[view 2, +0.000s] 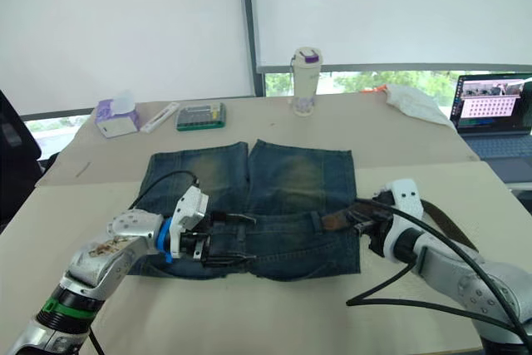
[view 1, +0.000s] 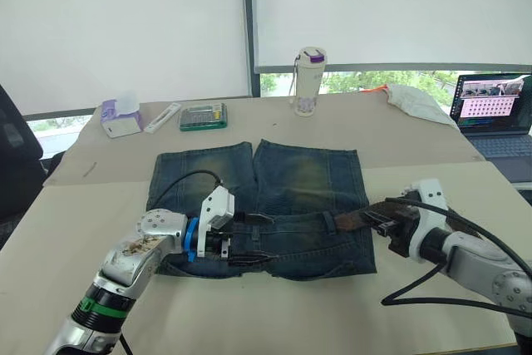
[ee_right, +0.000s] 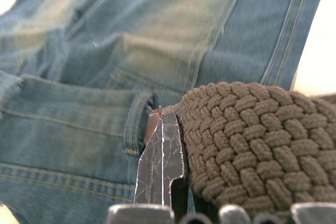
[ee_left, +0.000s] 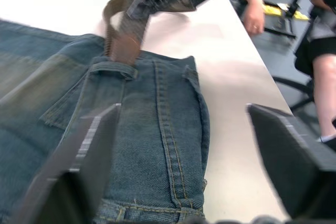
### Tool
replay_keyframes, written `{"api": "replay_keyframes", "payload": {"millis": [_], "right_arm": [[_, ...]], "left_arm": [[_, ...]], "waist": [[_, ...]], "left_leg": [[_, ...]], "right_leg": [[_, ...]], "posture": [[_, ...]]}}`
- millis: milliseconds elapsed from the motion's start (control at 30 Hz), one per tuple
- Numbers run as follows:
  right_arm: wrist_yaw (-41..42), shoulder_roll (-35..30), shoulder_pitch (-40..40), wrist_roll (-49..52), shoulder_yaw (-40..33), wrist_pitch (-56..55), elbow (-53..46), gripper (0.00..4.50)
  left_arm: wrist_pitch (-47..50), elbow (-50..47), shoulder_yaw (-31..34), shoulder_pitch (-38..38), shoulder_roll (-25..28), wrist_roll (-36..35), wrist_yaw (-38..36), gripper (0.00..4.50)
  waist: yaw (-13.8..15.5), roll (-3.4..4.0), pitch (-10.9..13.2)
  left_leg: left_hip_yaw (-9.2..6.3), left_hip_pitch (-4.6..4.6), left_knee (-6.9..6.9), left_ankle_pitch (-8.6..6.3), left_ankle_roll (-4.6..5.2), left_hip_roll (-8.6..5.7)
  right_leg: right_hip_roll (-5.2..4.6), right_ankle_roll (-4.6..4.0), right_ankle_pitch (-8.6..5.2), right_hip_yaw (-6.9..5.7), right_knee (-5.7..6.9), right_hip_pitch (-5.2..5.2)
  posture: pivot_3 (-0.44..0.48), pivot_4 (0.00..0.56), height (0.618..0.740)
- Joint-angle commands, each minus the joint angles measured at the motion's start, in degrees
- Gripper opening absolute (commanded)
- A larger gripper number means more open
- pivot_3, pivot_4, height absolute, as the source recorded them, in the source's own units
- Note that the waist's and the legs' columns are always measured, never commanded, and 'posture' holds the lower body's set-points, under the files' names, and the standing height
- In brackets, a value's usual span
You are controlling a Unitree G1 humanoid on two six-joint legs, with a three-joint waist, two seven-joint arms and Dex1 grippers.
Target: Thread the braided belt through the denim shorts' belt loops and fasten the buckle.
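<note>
— The denim shorts (view 1: 291,180), centre frame: blue, with faded yellowish patches on both legs and tan stitching along the seams?

— Yes. The braided belt (ee_right: 252,140), at lower right of the right wrist view, is dark brown in a woven basket pattern.

— Upper centre?

— A white tumbler (view 1: 308,81) with a purple lid; to the left, a green-edged case of small tool bits.

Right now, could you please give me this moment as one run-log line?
right gripper: shut on belt, tip at a belt loop | left gripper: open over shorts | buckle: unfastened
</note>
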Motion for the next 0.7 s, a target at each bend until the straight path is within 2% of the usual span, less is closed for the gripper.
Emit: {"api": "replay_keyframes", "payload": {"millis": [33,467,567,700], "right_arm": [[1.26,0.71,-1.38,-1.16,-0.25,0.55,0.31,0.0],[3.46,9.87,-10.05,-10.02,8.78,1.4,8.32,0.0],[4.66,13.5,-10.45,-8.93,8.11,1.54,9.35,0.0],[4.29,20.0,-10.16,-2.12,3.31,2.2,9.73,0.0]], "left_arm": [[1.71,-3.12,1.85,0.93,-0.59,-0.9,3.04,4.48],[7.4,-2.2,-0.75,1.3,-3.89,0.28,8.85,4.48],[10.94,-0.92,-1.31,0.06,-4.98,0.06,10.64,4.48],[16.95,0.19,0.05,-1.24,-7.96,-3.15,13.48,4.48]], "waist": [[0.04,0.0,0.0],[-0.05,0.02,-0.01],[-0.01,0.01,-0.01],[-0.18,0.02,-0.02]], "left_leg": [[0.01,0.0,0.0,0.0,0.0,0.0],[0.02,0.05,-0.12,0.04,-0.07,0.01],[0.01,0.05,-0.11,0.04,-0.07,-0.01],[0.01,0.06,-0.13,0.04,-0.07,0.01]], "right_leg": [[0.0,0.0,0.0,0.01,0.0,0.0],[0.01,-0.02,0.0,0.03,0.01,-0.03],[0.0,-0.02,0.01,0.02,0.02,-0.02],[0.01,-0.02,0.01,0.04,0.04,-0.04]], "posture": [[0.0,0.15,0.74],[0.0,0.15,0.74],[0.0,0.15,0.74],[0.0,0.15,0.74]]}}
